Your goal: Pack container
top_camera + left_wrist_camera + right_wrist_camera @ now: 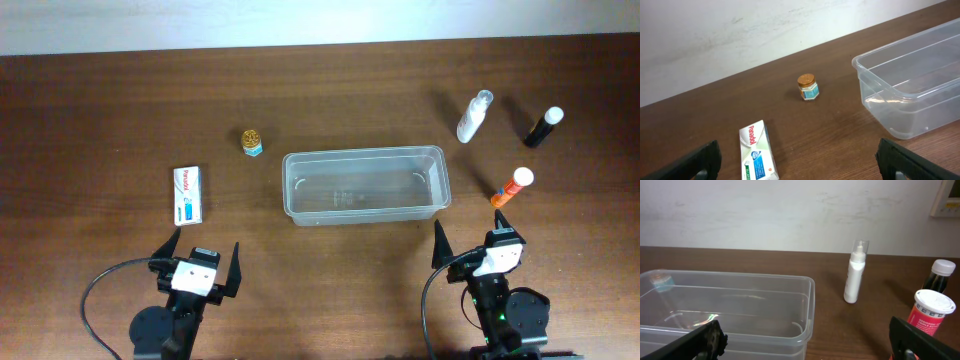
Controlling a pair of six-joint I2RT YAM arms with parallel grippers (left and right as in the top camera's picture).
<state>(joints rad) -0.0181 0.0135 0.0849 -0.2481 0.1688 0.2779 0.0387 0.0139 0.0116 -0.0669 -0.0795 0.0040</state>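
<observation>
The clear, shallow rectangular plastic container (363, 152) is set at the centre of the brown wooden table (100, 120). On the near side, the left gripper (204, 247) and right gripper (470, 224) are held clear of it, jaws spread wide.

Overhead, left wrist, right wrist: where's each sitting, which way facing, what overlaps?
Overhead: above the table, looking straight down; container, Panadol box, small jar, spray bottle, black bottle, orange bottle; left gripper and right gripper at the bottom edge, jaws open.
Left wrist: low, facing the back wall; small jar, Panadol box, container's left end; own jaws in the bottom corners.
Right wrist: low, facing the back wall; container's right end, three bottles; own jaws in the bottom corners.
Shared: both wrist views catch the container.
</observation>
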